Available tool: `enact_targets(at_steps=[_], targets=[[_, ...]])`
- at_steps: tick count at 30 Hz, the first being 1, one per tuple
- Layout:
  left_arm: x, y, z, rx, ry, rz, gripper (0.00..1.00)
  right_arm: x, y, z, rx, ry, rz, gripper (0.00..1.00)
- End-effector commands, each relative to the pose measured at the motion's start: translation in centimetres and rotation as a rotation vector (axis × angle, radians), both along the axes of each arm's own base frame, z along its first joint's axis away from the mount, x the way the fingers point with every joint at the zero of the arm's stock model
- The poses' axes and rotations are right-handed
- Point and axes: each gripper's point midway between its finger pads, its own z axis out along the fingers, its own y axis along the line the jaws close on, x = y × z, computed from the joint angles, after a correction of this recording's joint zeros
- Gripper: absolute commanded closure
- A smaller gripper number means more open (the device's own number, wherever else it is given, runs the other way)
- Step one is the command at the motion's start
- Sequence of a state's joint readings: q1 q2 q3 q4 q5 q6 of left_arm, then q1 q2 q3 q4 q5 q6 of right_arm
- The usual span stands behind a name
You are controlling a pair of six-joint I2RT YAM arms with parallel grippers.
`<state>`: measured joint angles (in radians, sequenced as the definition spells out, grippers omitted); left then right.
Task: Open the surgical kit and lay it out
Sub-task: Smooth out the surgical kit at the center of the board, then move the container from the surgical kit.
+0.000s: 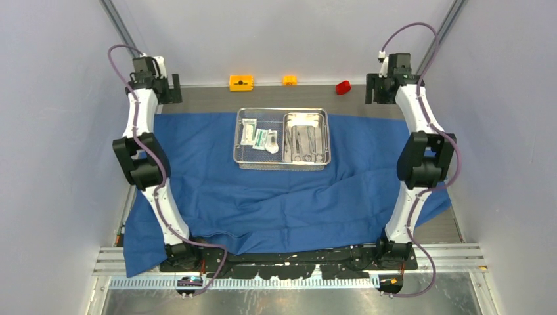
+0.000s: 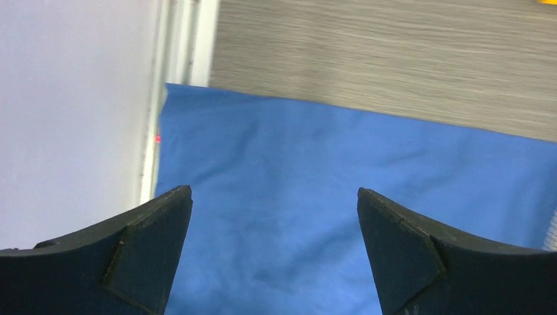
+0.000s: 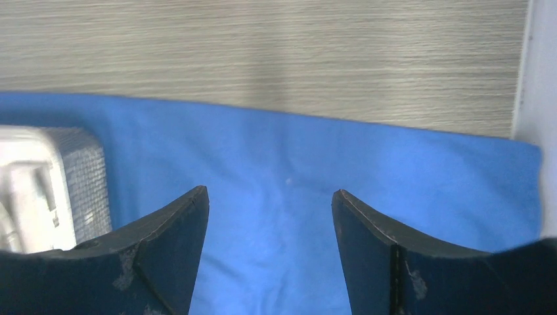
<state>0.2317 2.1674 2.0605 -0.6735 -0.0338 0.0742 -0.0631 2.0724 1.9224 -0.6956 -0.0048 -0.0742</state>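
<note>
The blue cloth wrap (image 1: 217, 177) lies spread flat over the table, its near edge by the arm bases. On it at the back middle stands the silver wire-mesh basket (image 1: 242, 154). Inside the basket, white packets (image 1: 258, 136) lie on the left and the smaller steel tray (image 1: 289, 134) sits on the right, with slim metal instruments (image 1: 306, 144) in it. My left gripper (image 1: 169, 89) (image 2: 274, 197) hangs open over the cloth's (image 2: 315, 197) far left corner, holding nothing. Over the far right corner of the cloth (image 3: 276, 170), my right gripper (image 1: 374, 88) (image 3: 270, 193) is open and empty, with the basket (image 3: 82, 177) at its left.
Two orange blocks (image 1: 241, 82) (image 1: 289, 80) and a small red block (image 1: 343, 86) sit on the bare grey strip along the back wall. Side walls stand close behind both grippers.
</note>
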Motion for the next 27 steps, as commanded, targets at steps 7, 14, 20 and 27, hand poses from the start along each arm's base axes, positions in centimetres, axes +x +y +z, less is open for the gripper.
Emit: enact_targets(at_steps=[7,14,20,27], targets=[[-2.8,-15.6,3.3,-0.426,-0.142,-0.323,0.05,-6.0,12.9,1.6,0.218,-0.018,0.230,0.27],[-4.4,-24.6,-1.4,-0.551,-0.014,-0.457,0.18,-7.9,18.7,-1.7,0.230,0.061,0.327,0.30],[-4.7,-27.4,-3.9,-0.656,0.063,-0.451,0.26,-8.2,19.6,-4.5,0.245,0.133,0.327,0.37],[-5.5,-27.1,-6.5,-0.608,0.110,-0.421,0.35,-8.8,19.7,-6.7,0.252,0.184,0.326,0.52]])
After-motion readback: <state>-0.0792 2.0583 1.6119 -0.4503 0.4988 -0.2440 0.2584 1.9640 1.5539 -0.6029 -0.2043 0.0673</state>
